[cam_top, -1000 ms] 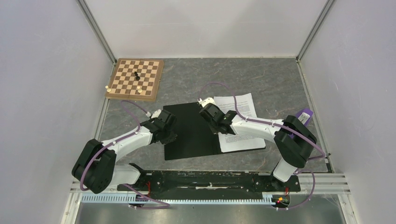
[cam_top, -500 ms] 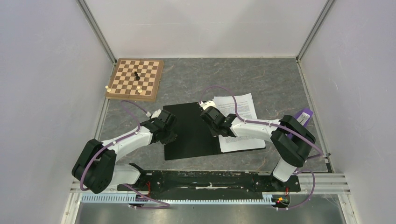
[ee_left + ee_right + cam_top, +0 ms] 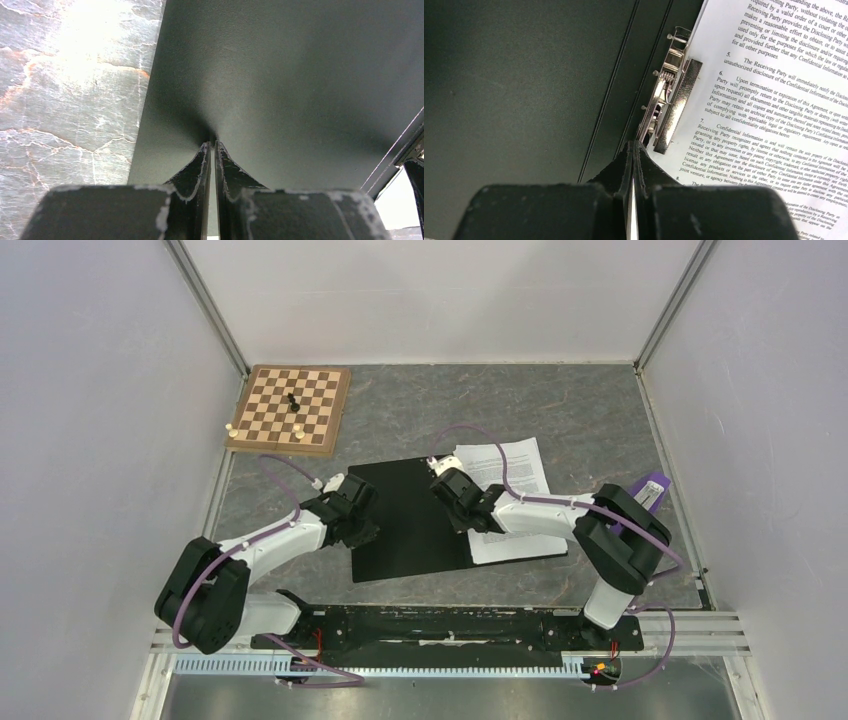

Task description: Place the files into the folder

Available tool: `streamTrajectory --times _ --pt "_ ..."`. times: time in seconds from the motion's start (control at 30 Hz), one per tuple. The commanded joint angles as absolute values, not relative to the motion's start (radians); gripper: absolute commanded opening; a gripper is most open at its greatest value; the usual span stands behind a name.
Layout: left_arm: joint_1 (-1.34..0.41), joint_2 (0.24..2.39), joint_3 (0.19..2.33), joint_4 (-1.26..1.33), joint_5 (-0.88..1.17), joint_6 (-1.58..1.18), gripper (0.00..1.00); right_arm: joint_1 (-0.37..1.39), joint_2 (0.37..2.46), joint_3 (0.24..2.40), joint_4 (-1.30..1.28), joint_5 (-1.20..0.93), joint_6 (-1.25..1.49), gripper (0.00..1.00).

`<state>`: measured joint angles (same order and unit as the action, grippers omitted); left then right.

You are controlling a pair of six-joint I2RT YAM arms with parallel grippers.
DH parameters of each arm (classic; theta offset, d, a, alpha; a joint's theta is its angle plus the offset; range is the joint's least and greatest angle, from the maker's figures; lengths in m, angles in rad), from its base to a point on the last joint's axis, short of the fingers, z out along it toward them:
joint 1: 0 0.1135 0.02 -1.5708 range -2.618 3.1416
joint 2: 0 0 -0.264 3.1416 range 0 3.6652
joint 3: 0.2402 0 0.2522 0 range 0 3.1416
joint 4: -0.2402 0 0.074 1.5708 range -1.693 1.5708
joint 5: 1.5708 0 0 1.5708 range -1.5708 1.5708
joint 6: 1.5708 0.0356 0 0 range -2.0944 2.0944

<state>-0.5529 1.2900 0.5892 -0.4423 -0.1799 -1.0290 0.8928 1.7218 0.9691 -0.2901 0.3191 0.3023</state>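
The folder [image 3: 410,530] lies open in the middle of the table, black inner faces up. The files [image 3: 515,475], white sheets of small black print, rest on its right half beside the metal clip [image 3: 669,100] at the spine. My left gripper [image 3: 362,512] is at the left flap's outer edge. In the left wrist view its jaws [image 3: 213,142] are shut on top of the black flap [image 3: 300,75], not gripping it. My right gripper [image 3: 447,477] is shut. Its tips [image 3: 634,143] sit at the spine just short of the clip, with the printed sheet [image 3: 774,100] to their right.
A wooden chessboard [image 3: 290,410] with a few pieces stands at the far left corner. A purple object [image 3: 650,488] lies by the right wall behind the right arm. Grey walls close in both sides.
The right arm's elbow has drifted a little to the left, and its gripper has stayed by the spine. The left arm has not moved.
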Motion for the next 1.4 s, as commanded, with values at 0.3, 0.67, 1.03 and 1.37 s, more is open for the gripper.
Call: streamTrajectory --times 0.3,0.67,1.03,1.37 --pt "-0.547 1.323 0.569 -0.411 -0.174 -1.058 0.12 0.831 1.757 0.806 -0.140 0.044 0.372 0.00" --pt "-0.547 1.319 0.567 -0.408 -0.169 -1.051 0.12 0.808 1.671 0.823 -0.120 0.003 0.383 0.00" --pt "-0.546 1.318 0.570 -0.408 -0.166 -1.045 0.12 0.807 1.653 0.859 -0.159 0.010 0.381 0.00" --pt "-0.546 1.294 0.595 -0.416 -0.154 -0.995 0.21 0.810 1.577 1.007 -0.287 0.200 0.322 0.26"
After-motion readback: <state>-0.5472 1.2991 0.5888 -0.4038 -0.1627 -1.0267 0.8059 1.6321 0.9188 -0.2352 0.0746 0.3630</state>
